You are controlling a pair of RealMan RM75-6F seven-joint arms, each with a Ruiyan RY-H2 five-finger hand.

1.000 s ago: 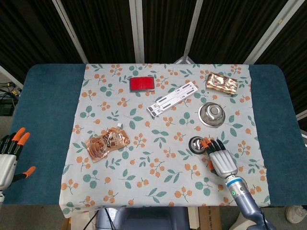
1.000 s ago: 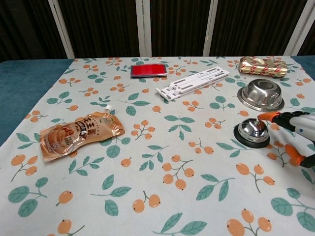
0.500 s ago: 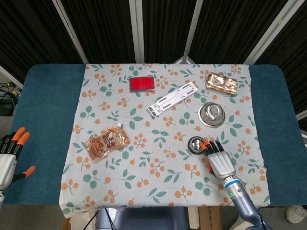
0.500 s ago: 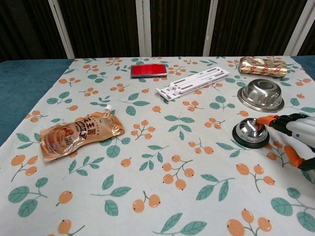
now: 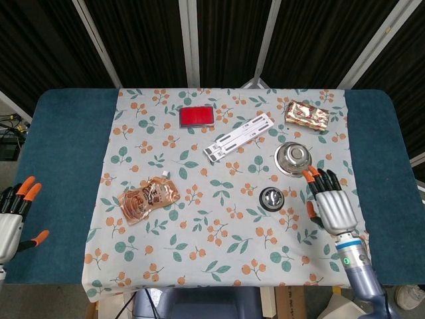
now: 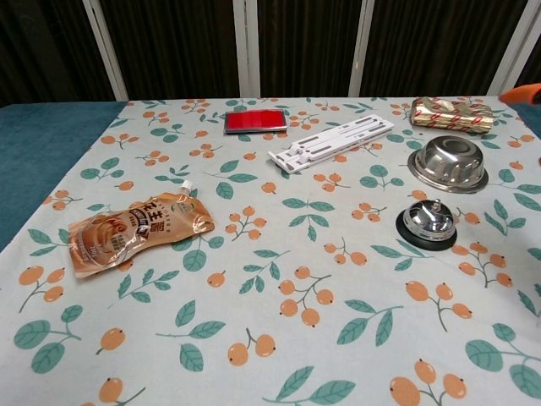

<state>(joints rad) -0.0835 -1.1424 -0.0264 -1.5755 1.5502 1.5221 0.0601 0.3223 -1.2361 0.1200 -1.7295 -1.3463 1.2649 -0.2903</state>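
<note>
The call bell (image 5: 272, 197) is sitting on the floral cloth (image 5: 199, 226) near the front right of the tabletop (image 5: 60, 153), just in front of the steel bowl (image 5: 294, 158). The right hand (image 5: 331, 203) is hovering beside the bell, apart from it, fingers spread and holding nothing. For a clean press, it is best coming down on the dome's centre button, not the rim. The bell is a polished metal dome on a black base. The left hand (image 5: 13, 216) is resting open at the tabletop's left edge, well apart from the glossy brown pouch (image 5: 147, 199).
</note>
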